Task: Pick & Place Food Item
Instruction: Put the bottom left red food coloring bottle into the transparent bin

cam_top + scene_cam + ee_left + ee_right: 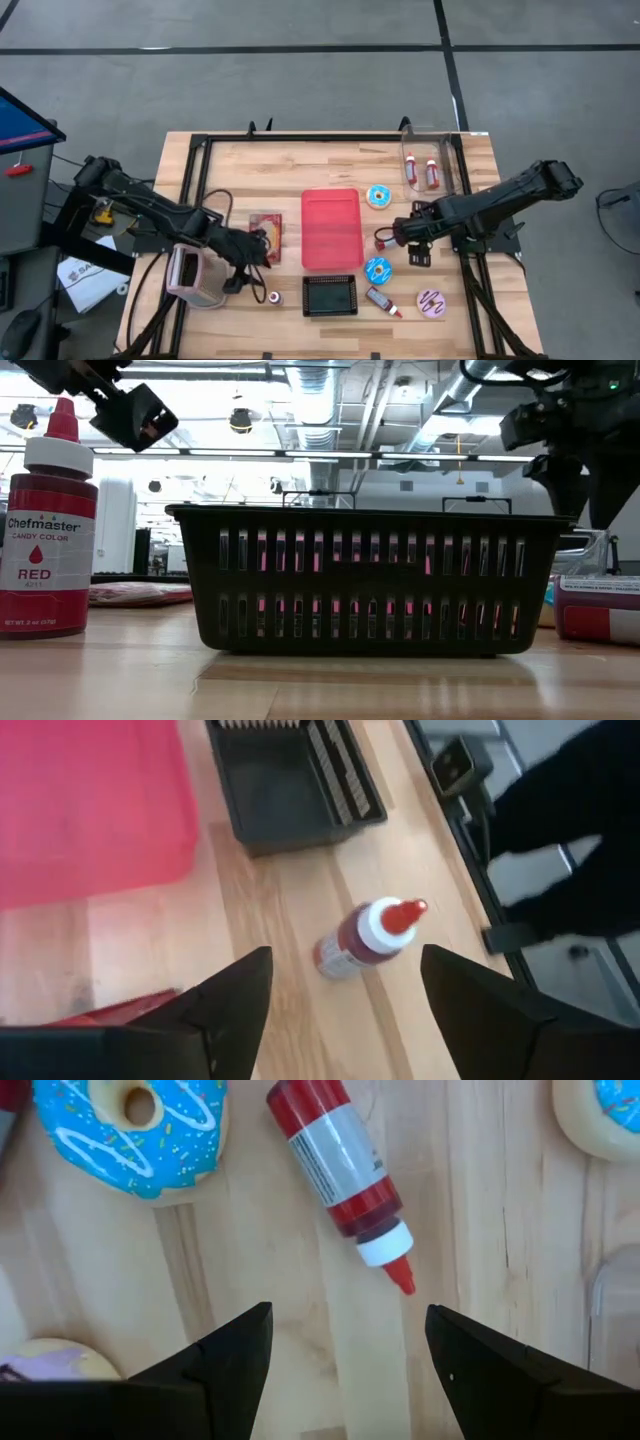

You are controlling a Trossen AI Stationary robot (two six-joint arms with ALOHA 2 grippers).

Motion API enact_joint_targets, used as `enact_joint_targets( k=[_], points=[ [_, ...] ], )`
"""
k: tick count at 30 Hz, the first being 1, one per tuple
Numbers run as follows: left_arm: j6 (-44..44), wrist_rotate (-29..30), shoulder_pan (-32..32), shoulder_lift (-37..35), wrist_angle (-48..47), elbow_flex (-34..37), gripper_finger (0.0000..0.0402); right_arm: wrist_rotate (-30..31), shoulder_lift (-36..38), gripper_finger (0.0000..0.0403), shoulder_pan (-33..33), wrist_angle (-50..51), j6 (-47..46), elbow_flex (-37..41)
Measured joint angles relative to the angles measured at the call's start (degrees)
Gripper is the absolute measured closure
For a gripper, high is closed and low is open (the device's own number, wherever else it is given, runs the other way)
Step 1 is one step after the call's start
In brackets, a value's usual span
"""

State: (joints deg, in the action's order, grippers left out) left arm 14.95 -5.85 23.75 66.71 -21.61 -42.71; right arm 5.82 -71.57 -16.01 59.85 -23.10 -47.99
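My left gripper is open and slants down over a small upright red bottle with a white collar; its fingers are still above and short of it, without touching it. In the high view this gripper is left of the bottle. My right gripper is open and points down above a red bottle lying on its side between two blue-iced donuts. In the high view it hangs right of the red tray. A pink donut lies near the front right.
A black slotted basket stands at the near middle. A red packet lies left of the tray. Another red bottle lies right of the basket. A clear container with two bottles is at the far right.
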Motion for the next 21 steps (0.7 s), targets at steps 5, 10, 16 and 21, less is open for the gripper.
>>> enact_joint_targets(
  k=[5,10,16,21],
  points=[
    [-6.45,-1.12,-0.19,7.72,-13.03,-10.40,0.0150,-0.36,1.50,0.0148,-1.35,1.49,-1.19,-0.37],
    [-8.94,-3.64,0.04,13.61,-15.79,-16.55,0.0148,-0.41,1.42,0.0148,-2.56,1.98,-2.70,-2.30],
    [-7.92,-4.30,0.20,15.96,-15.72,-17.62,0.0146,0.35,1.07,0.0148,-4.37,1.85,-4.11,-4.99],
    [-4.94,-6.01,0.80,18.15,-14.15,-17.61,0.0146,0.67,1.07,0.0148,-5.68,2.51,-4.16,-6.17]
  ],
)
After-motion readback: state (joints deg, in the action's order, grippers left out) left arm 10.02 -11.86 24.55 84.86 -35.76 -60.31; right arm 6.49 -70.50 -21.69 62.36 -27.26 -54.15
